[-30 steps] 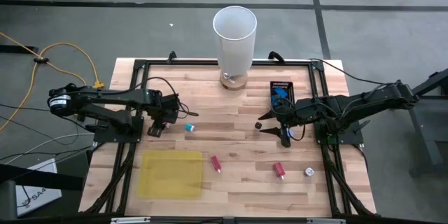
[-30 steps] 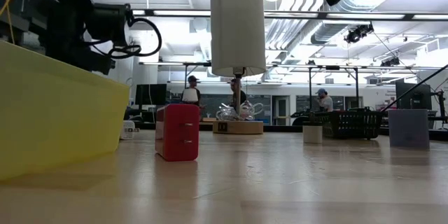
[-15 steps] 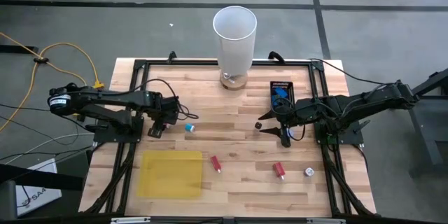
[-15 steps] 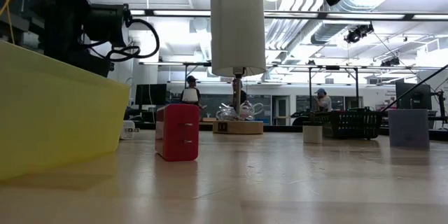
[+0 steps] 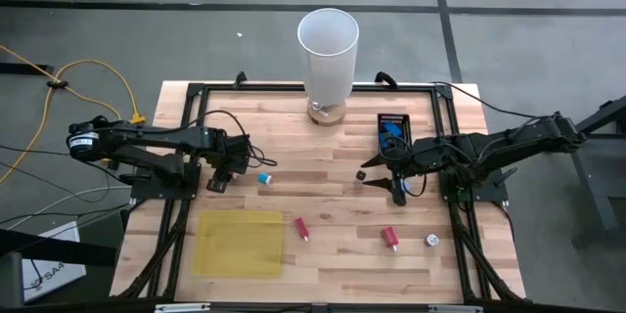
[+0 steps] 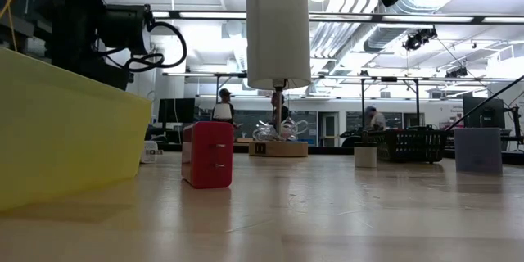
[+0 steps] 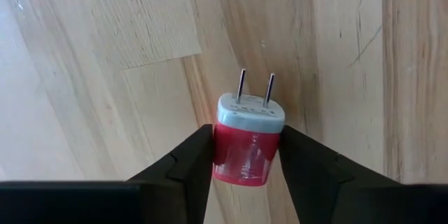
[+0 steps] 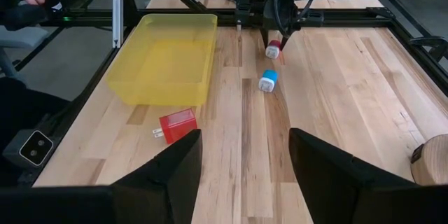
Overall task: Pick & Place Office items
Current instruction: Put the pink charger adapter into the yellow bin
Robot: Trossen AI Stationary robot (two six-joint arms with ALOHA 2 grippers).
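My left gripper (image 5: 217,182) points down at the table's left, shut on a small red plug piece (image 7: 246,150) with a pale face and two metal prongs; the right wrist view shows it under the fingers too (image 8: 274,50). Loose on the wood lie a blue-and-white piece (image 5: 264,178), a red plug piece (image 5: 301,227), another red piece (image 5: 390,238), a whitish round one (image 5: 430,241) and a dark one (image 5: 361,173). My right gripper (image 5: 396,188) hangs open above the table's right half, touching nothing. My left gripper pinches the red plug piece by the two opposite sides of its red body (image 7: 222,155), one finger on each side. The fingers (image 7: 189,161) come from above, pointing down. The prongs (image 7: 255,87) stick out level, clear of the fingers. Whether it rests on the wood I cannot tell.
A flat yellow tray (image 5: 238,243) sits near the front left. A tall white cylinder (image 5: 328,54) stands at the far edge's middle. A small black tray (image 5: 394,129) holding a blue piece lies just behind my right gripper. Black frame rails (image 5: 176,225) run along the table's sides.
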